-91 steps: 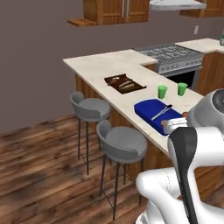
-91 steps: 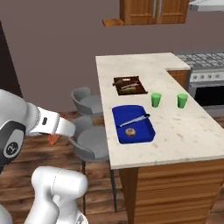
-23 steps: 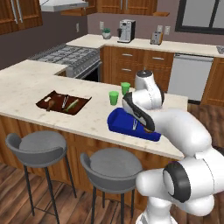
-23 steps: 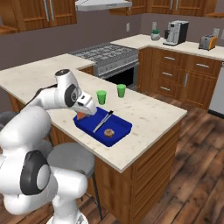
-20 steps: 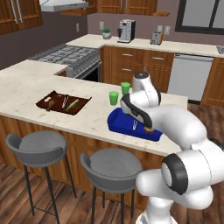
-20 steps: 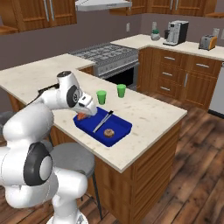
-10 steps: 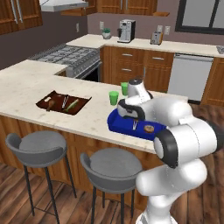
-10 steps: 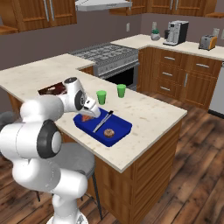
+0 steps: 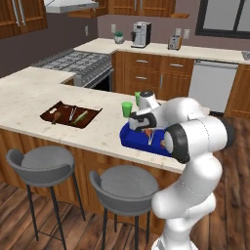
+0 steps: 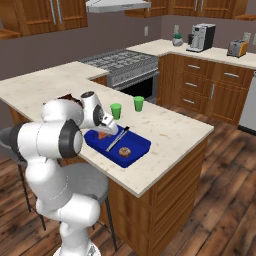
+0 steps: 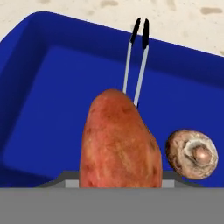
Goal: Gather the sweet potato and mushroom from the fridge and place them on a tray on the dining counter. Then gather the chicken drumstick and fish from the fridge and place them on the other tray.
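Dining counter (image 9: 29, 97): pale stone top on a wood base, two grey stools (image 9: 46, 165) drawn up along its front. Blue tray (image 10: 138, 142): shallow, on the counter near the front edge; holds a mushroom (image 11: 192, 153), cap down with pale gills and stem showing, and a pair of tongs (image 11: 136, 57) with black tips lying crosswise over the tray. Sweet potato (image 11: 119, 142): reddish-orange, upright in the hand view, low over the blue tray, in front of the tongs and just beside the mushroom; whether it touches the tray floor cannot be told. Gripper (image 10: 104, 131): lowered over the far-left part of the blue tray in the right base view, jaws partly apart and closed around the sweet potato, whose orange skin shows between them; the finger tips themselves are hidden behind the potato in the hand view. Brown tray (image 9: 71, 114): dark, farther along the counter, well apart from the blue one, holding small items too small to name. Two green cups (image 10: 116, 110): upright on the counter just behind the blue tray. Background: stove (image 10: 125, 65) with hood above, wood cabinets, coffee maker (image 9: 141, 34) and toaster (image 9: 174, 43) on the wall counter, dishwasher (image 9: 211, 87).
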Tool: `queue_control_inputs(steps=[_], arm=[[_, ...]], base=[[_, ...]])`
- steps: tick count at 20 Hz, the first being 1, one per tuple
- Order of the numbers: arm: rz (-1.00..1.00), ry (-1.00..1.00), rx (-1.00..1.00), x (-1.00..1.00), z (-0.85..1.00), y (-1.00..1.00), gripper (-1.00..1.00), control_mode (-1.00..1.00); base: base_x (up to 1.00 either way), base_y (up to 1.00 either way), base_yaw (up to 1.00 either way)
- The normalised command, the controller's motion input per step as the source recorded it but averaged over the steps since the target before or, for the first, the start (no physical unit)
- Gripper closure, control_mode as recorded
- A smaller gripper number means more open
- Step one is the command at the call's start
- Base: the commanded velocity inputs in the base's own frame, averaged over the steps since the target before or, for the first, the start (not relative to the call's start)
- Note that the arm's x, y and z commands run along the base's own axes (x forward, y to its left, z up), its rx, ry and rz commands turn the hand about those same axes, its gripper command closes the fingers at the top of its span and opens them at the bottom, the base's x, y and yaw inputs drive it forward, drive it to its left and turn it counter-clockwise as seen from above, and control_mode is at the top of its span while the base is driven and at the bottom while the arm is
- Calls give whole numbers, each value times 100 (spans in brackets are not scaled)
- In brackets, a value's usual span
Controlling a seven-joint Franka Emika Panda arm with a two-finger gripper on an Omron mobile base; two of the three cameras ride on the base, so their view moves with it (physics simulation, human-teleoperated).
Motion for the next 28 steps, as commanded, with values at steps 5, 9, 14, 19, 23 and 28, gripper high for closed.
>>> queue_control_inputs(steps=[5,9,14,19,23,28], arm=[[0,2,2,33,-30,0,100,-100],[0,0,1,25,-33,0,100,-100],[0,0,0,26,-35,3,100,-100],[0,1,0,26,-33,5,100,-100],[0,1,0,13,-29,7,-100,-100],[0,0,1,1,-7,4,-100,-100]], base=[[0,0,0],[0,0,0],[0,0,0],[0,0,0],[0,0,0],[0,0,0]])
